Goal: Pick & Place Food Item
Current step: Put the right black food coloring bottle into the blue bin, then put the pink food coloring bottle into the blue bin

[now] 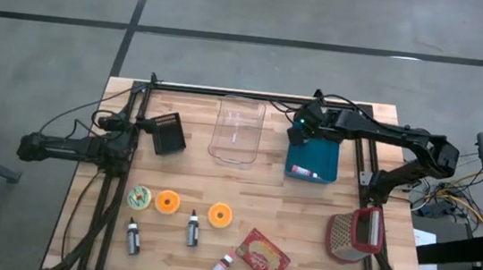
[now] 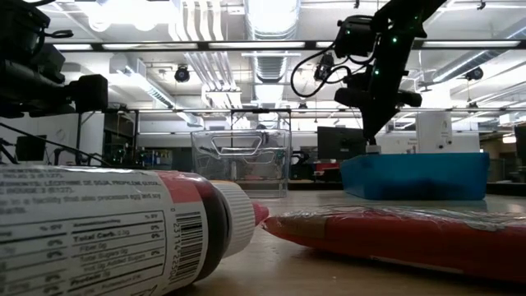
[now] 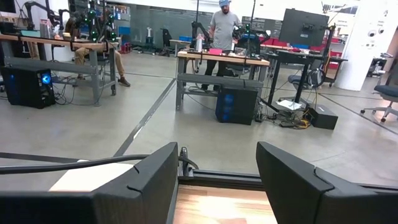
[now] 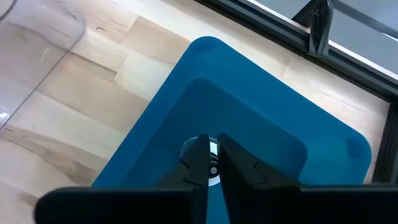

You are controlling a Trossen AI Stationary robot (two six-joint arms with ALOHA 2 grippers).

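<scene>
A: Your right gripper (image 1: 302,134) hangs over the blue bin (image 1: 324,166), fingers nearly closed with a thin gap and a small bottle's tip between them. A small bottle (image 1: 304,170) already lies inside, so this looks like a drop-off spot.

B: And the left?

A: Your left gripper (image 3: 214,180) is parked at the tabletop (image 1: 305,215) edge, part open, empty. Out front you have three more small bottles, two orange rounds, one green-white round, one red packet (image 1: 262,255), one clear tub (image 1: 238,131), one grater (image 1: 355,234).
</scene>
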